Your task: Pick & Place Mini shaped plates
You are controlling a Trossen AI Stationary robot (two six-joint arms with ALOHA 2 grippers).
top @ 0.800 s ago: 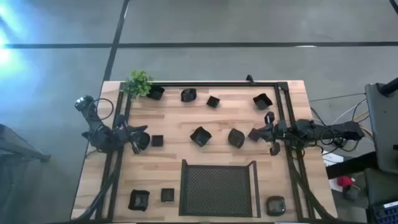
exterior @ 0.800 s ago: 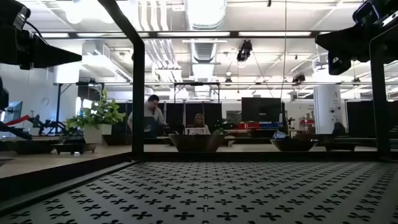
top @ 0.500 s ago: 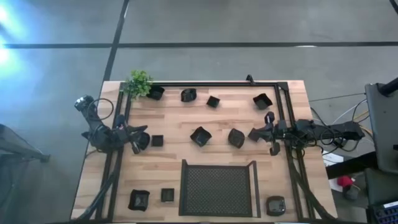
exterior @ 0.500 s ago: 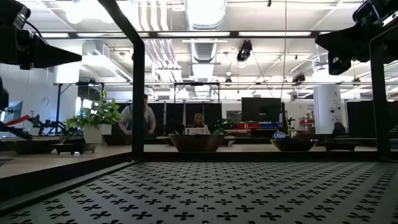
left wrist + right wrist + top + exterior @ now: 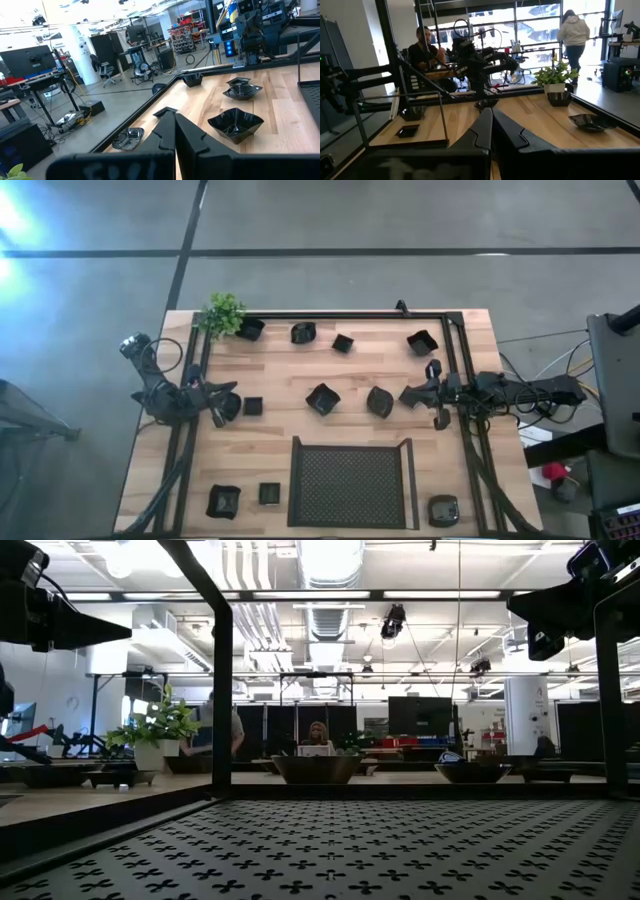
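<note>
Twelve mini shaped plates [image 5: 322, 398] dot the table [image 5: 280, 370]; one mesh tray [image 5: 348, 485], one plant [image 5: 224, 312]. Left gripper [image 5: 226, 399] and right gripper [image 5: 409, 394] are pressed together, empty. The low and right wrist views show people.

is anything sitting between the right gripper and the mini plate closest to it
Nothing visible does. In the high view the right gripper, shut and empty, sits at the table's right side, and the closest mini plate lies right under its fingertips. The left gripper waits shut at the far left.
</note>
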